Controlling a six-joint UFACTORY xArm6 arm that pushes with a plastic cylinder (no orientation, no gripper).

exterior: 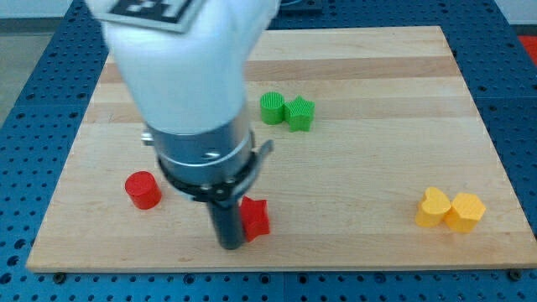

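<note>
1. Camera view puts my tip (230, 245) low and left of centre, its right side touching the red star block (254, 218), so any rightward slide would bear on that block.
2. No pincer is fitted; the arm ends in a bare rod.
3. Further left sits the red cylinder (143, 190), apart.
4. Upper centre, the green cylinder (272, 108) and green star block (300, 113) touch.
5. At lower right, two yellow blocks (450, 210) sit pressed together on the wooden table (377, 75).
</note>
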